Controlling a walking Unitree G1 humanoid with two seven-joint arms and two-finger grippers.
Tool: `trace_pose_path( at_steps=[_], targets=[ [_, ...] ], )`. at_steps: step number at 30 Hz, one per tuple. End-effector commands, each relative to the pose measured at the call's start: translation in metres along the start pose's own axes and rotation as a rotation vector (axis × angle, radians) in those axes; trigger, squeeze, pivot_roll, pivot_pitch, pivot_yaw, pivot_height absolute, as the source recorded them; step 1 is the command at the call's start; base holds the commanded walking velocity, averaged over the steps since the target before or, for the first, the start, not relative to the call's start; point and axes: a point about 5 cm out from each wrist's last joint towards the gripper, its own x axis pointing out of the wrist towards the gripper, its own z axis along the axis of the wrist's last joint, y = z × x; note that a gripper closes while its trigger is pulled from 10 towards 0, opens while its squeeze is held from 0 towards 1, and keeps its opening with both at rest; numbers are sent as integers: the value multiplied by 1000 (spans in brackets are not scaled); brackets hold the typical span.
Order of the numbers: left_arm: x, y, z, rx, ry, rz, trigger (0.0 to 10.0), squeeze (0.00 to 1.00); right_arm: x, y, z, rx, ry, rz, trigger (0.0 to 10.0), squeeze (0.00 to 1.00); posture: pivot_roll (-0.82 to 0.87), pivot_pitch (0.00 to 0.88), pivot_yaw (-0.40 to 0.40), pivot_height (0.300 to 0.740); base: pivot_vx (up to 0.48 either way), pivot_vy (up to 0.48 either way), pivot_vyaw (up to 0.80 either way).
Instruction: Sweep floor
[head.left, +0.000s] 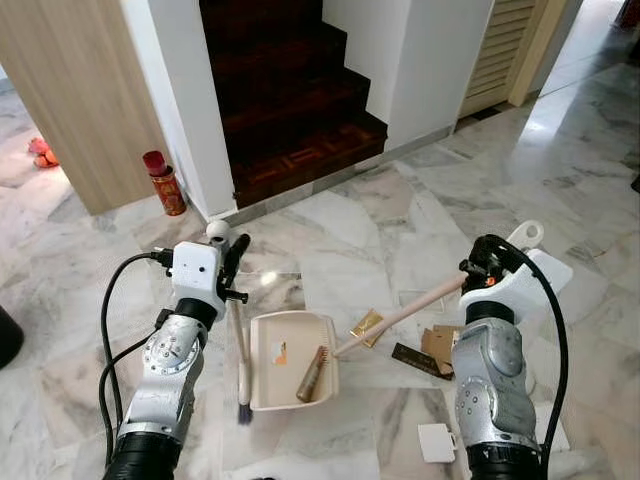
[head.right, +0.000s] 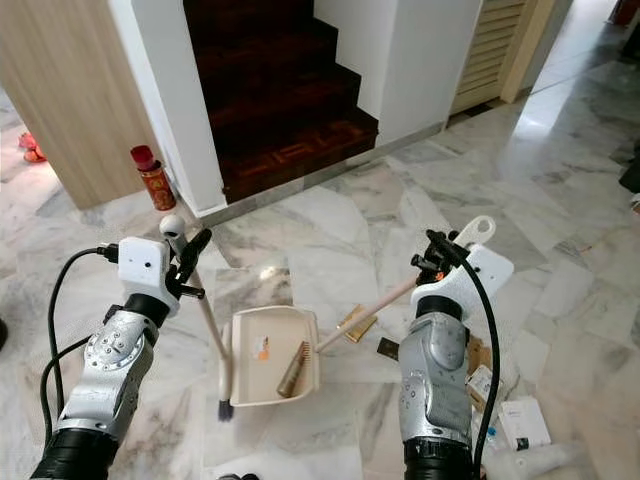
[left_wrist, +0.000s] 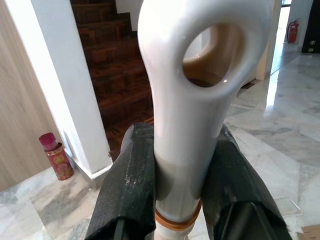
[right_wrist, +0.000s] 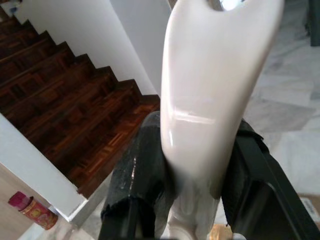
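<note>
My left gripper (head.left: 232, 262) is shut on a long cream handle (left_wrist: 182, 125) with a hole in its white top. This handle runs down beside a cream dustpan (head.left: 268, 385) lying flat on the marble floor. In the pan lie a brown brush-like piece (head.left: 312, 375) and a small orange scrap (head.left: 279, 352). My right gripper (head.left: 485, 262) is shut on the white top of the dustpan's handle (right_wrist: 210, 100). The dustpan's pale stick (head.left: 400, 315) slants down left to the pan's right rim. A gold wrapper (head.left: 367, 327) lies just beyond the stick.
Cardboard scraps (head.left: 437, 348), a dark strip (head.left: 418, 360) and a white card (head.left: 436, 442) lie on the floor by my right arm. Dark wooden stairs (head.left: 290, 100) rise ahead between white walls. A red can (head.left: 165, 185) stands by the wood panel at left.
</note>
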Motion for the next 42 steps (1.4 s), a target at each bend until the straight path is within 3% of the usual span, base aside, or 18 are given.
trace_pose_path(
  at_steps=[1,23,42],
  targets=[
    [7,-3,13,-20,-60,-3,10000,0,3,19,22,135,-70,44,10000,0,-34,10,-6,740,0,0,0],
    [5,-3,16,-18,-82,29,10000,0,1,23,20,100,-54,70,10000,0,-38,0,-3,740,0,0,0],
    [5,-5,15,-24,-72,31,10000,0,-1,25,16,53,-46,94,10000,0,-33,15,-2,740,0,254,95]
  ],
)
